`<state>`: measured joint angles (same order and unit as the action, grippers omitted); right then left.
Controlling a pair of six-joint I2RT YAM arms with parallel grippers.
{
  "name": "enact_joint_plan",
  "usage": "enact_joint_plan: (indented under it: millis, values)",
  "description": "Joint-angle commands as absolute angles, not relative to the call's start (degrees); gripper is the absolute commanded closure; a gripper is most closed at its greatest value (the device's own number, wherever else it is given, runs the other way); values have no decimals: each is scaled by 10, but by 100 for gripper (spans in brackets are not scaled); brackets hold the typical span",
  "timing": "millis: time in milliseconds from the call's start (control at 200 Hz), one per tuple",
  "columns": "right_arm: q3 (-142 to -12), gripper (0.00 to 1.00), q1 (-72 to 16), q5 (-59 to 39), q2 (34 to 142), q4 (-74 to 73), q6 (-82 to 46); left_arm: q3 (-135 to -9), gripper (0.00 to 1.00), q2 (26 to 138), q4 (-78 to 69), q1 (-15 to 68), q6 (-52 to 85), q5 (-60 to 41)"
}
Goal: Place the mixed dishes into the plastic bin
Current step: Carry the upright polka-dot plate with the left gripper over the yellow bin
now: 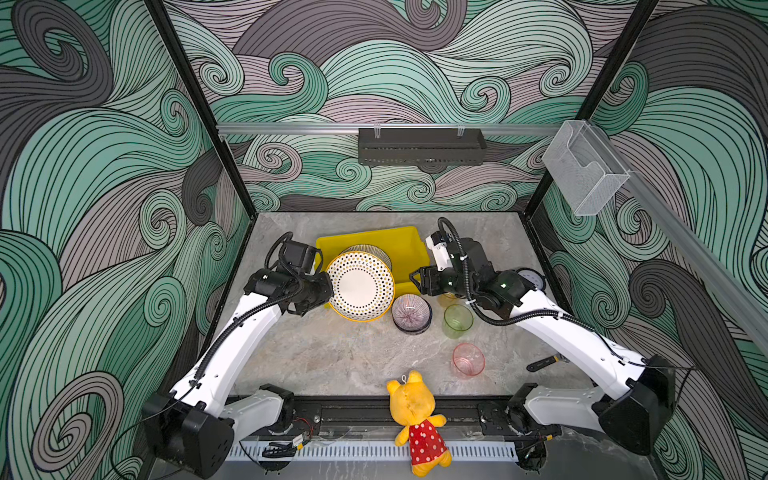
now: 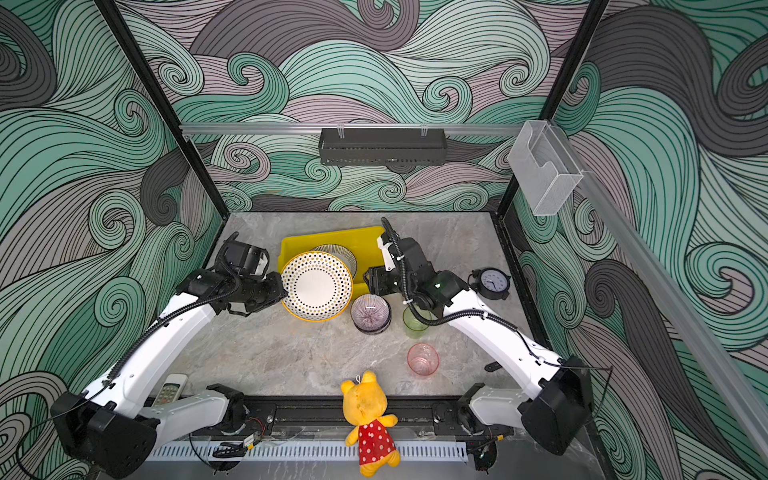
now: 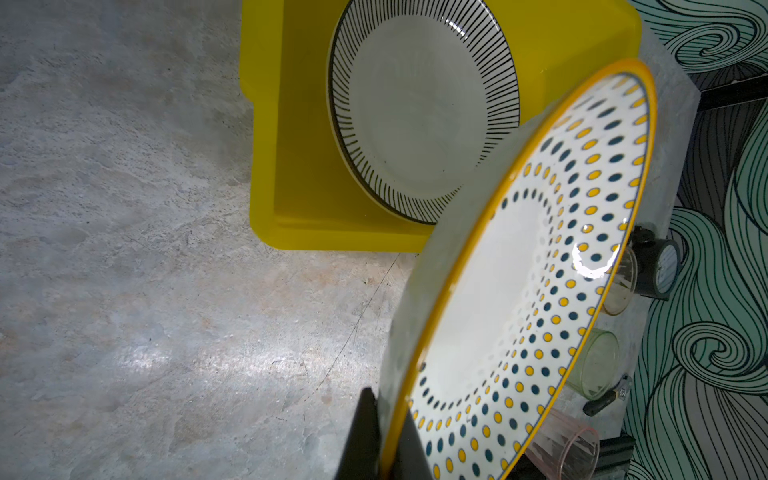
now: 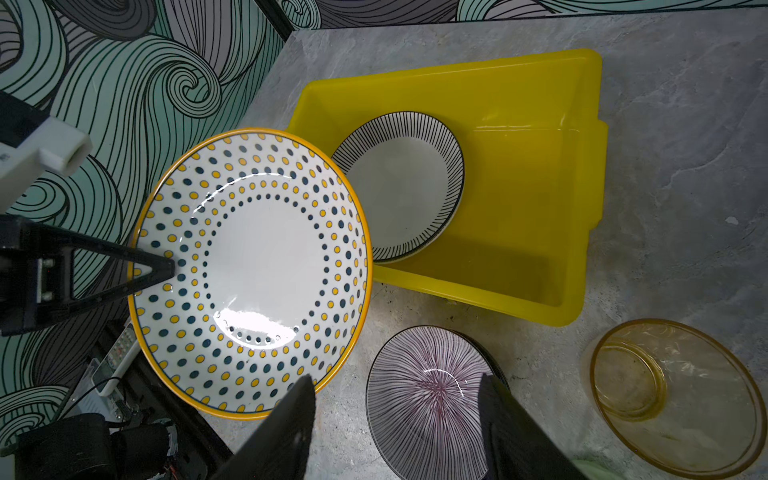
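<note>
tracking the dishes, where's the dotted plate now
In both top views the dotted plate is held tilted by the left tool at the yellow bin's near left corner, left of the purple bowl.

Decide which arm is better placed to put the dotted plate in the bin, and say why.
Left. The left claw is shut on the rim of the dotted plate, holding it tilted beside the bin; the right claw is open and empty.

amber cup (image 1: 448,300), striped plate (image 1: 370,249) pt. hidden
</note>
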<state>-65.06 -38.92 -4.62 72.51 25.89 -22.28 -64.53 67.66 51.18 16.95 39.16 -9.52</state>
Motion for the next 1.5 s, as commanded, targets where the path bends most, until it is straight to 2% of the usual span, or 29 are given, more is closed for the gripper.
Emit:
enact_joint_plan:
  millis: [0, 1001, 1491]
  values:
    - [-639, 36, -384, -34, 707, 256, -214, -703, 100, 686, 426, 163, 388, -126]
    - [-643, 35, -378, -44, 694, 289, -207, -752, 100, 835, 323, 106, 397, -158]
    - [-662, 35, -378, -57, 721, 319, -212, -811, 100, 921, 352, 101, 399, -165]
